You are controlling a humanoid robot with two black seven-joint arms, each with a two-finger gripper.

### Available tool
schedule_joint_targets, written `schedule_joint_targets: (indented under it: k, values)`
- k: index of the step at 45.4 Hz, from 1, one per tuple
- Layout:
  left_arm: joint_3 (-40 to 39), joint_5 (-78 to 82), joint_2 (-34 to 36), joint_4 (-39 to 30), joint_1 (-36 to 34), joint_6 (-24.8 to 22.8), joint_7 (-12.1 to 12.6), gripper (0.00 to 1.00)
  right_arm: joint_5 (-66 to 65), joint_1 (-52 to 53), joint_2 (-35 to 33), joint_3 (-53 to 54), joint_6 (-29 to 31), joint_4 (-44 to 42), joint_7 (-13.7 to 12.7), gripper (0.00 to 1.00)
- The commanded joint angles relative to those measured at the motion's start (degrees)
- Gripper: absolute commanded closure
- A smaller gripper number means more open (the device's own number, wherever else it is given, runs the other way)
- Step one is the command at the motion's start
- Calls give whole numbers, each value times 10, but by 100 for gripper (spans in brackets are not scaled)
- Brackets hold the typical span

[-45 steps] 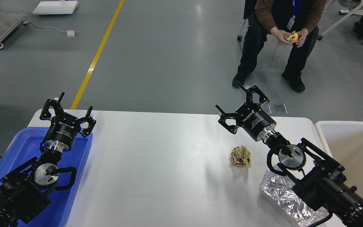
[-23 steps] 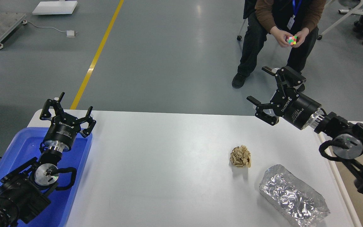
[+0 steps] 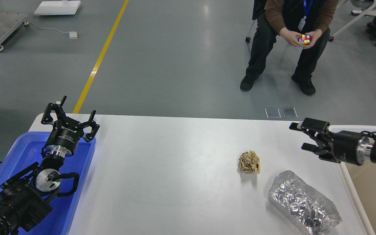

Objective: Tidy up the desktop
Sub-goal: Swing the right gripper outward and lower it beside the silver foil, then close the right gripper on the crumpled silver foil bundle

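Withdrawing right pincer, now lower

desktop at centre. tray at its left edge; bin at its right edge. paper ball on desktop, right of middle. foil pack on desktop, nearer than ball and to its right, apart from it. left gripper above tray's far corner. right gripper over desktop's far right corner, beside bin. seated person on floor beyond desktop.
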Motion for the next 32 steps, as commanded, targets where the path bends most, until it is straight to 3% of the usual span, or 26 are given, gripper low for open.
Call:
schedule_joint_targets:
  k: [1,5,17,32]
  values:
    - [0,0,0,0,0,0,0,0,-126,-6,-51,-108,-50,-10,42,0]
    - [0,0,0,0,0,0,0,0,-127,-7,-50,-154,-82,-23,53,0]
    - [-1,0,0,0,0,0,0,0,-128,-5,-47,-294,-183,-37,124,0]
    - [-1,0,0,0,0,0,0,0,-127,-3,6,-406,-302,-160,203,0]
